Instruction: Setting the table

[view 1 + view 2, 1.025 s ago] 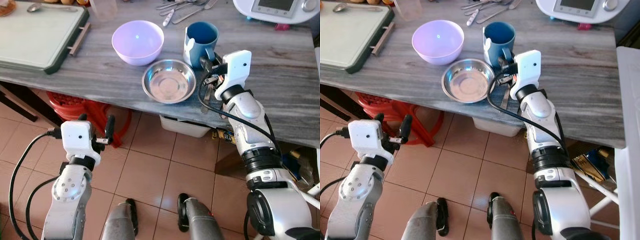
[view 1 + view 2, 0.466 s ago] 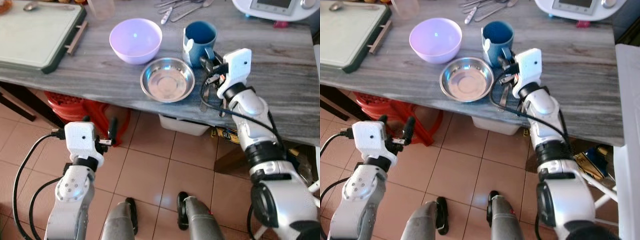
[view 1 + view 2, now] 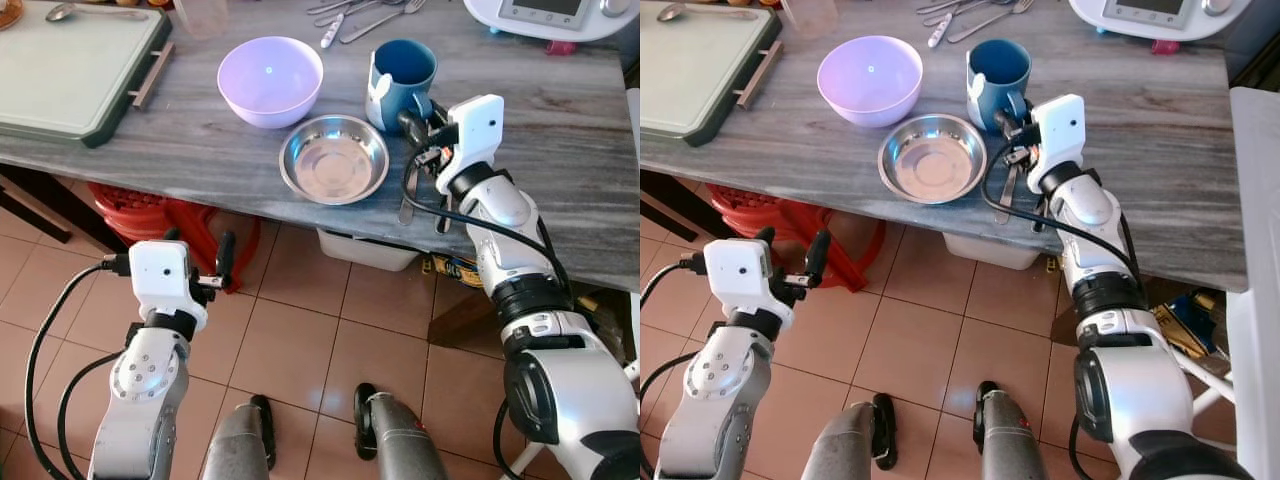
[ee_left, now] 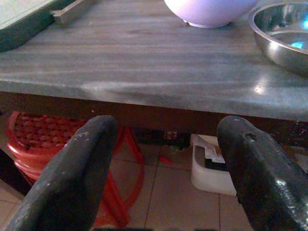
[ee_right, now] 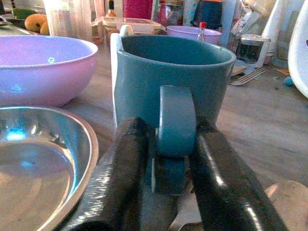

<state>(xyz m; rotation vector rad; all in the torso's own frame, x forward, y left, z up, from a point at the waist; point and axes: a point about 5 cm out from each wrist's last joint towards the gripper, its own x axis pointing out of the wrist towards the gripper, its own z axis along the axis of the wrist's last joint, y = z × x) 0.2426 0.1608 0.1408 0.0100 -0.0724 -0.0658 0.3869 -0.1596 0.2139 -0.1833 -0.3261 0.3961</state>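
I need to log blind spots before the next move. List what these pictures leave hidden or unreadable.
- Blue mug: its bottom inside, hidden by its own wall in the eye views and right wrist view.
- Flat utensils at the table edge: partly hidden by the right gripper and its cable; type unclear.
- White appliance: cut off by the top edge in the eye views.
- Under the table: shadowed in the left wrist view beyond the left gripper.

Soft, even daylight fills the room and the head views are sharp. The steel bowl point(image 3: 334, 158) throws pale glare, and the purple bowl point(image 3: 270, 81) carries one small bright spot. Under the table point(image 3: 560, 140) the tiles fall into mild shadow. In the left wrist view the near fingers point(image 4: 72, 173) are blurred and dim. In the right wrist view the mug point(image 5: 171, 79) is crisp; the clutter behind goes soft.
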